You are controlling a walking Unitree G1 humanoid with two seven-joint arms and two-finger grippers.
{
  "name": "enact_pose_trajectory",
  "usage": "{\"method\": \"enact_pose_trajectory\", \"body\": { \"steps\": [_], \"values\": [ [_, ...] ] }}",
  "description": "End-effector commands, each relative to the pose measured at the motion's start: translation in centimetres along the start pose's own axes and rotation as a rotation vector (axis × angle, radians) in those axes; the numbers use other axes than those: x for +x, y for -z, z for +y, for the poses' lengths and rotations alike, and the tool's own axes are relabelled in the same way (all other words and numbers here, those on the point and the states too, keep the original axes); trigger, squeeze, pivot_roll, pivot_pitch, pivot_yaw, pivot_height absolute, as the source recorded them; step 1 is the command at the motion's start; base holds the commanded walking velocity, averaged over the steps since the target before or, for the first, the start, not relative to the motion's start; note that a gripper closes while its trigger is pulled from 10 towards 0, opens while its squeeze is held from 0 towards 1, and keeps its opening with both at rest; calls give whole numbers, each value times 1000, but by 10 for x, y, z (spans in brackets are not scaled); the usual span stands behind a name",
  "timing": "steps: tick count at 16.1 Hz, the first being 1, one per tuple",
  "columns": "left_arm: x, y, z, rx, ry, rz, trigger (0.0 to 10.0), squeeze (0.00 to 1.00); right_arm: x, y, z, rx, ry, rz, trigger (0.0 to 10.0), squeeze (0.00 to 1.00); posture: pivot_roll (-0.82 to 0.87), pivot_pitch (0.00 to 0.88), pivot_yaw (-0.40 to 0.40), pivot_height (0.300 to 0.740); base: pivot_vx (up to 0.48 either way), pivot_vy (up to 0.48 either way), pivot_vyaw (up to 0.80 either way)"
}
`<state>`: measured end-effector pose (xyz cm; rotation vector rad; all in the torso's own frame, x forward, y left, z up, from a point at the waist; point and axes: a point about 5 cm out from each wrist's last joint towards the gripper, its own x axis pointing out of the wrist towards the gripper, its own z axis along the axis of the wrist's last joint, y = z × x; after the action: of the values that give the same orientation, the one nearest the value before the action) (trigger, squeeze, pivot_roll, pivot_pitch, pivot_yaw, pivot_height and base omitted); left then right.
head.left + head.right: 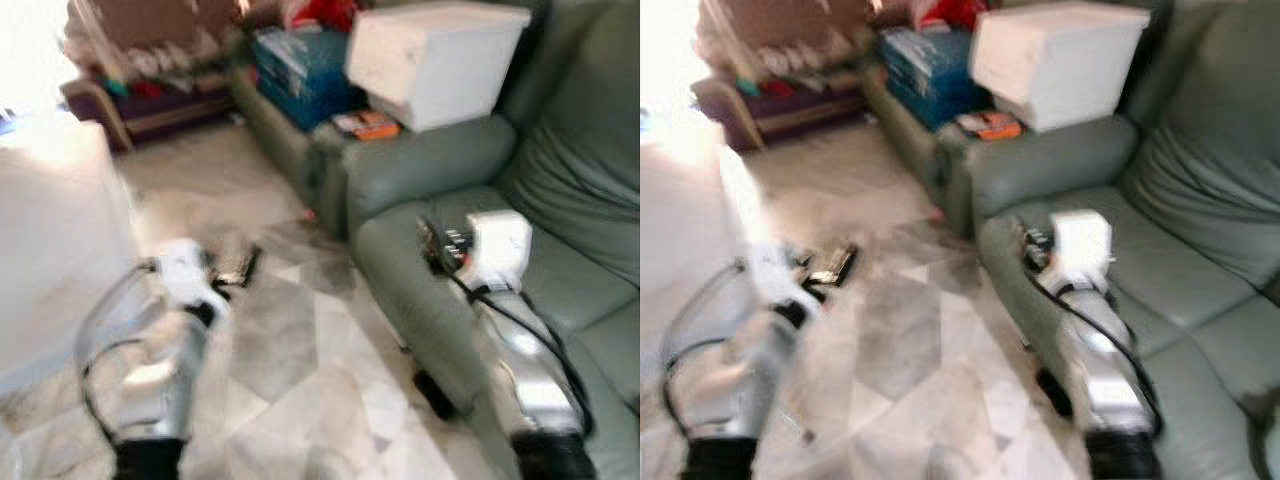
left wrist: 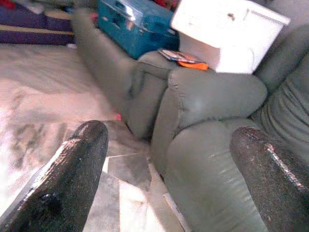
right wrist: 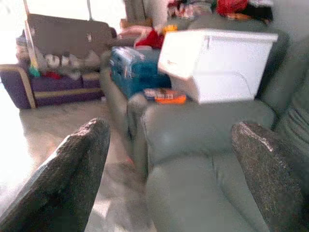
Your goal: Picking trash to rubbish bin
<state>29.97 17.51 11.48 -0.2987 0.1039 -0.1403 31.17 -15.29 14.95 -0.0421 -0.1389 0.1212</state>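
A grey-green leather sofa (image 1: 440, 160) carries a white plastic box (image 1: 435, 60) and a teal case (image 1: 300, 65); the marble floor (image 1: 290, 340) is grey-and-white patterned.

Green sofa (image 1: 560, 230) looking like smooth leather, showing soft sheen. Floor (image 1: 300, 370) showing as polished marble-like tile, glossy, grey-veined. White box (image 1: 435, 60) appearing as smooth matt plastic. Left gripper (image 2: 169, 179) fingers (image 2: 72, 174) looking rough, grainy black. Silver arm (image 1: 525, 365) gleaming like metal.
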Motion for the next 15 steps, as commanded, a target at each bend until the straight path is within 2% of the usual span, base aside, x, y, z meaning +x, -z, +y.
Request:
{"method": "enact_pose_trajectory", "body": {
  "steps": [1, 5, 13, 15],
  "values": [
    [6, 0, -18, -18, 56, -4, 10000, 0, -10, 8, -18, -21, 59, 32, 10000, 0, -45, 16, 23, 740, 382, 262, 0],
    [6, 1, -21, -40, 65, -4, 10000, 0, -10, 8, -18, -20, 61, 34, 10000, 0, -46, 15, 25, 740, 0, 0, 0],
    [9, 5, -16, -51, 20, 37, 10000, 0, -8, 9, -19, -21, 79, 48, 10000, 0, -46, 14, 27, 740, 0, 0, 0],
    [10, 5, -9, -37, -8, 40, 10000, 0, -8, 11, -20, -13, 82, 60, 10000, 0, -44, 15, 27, 740, 0, 0, -800]
  ]
}}
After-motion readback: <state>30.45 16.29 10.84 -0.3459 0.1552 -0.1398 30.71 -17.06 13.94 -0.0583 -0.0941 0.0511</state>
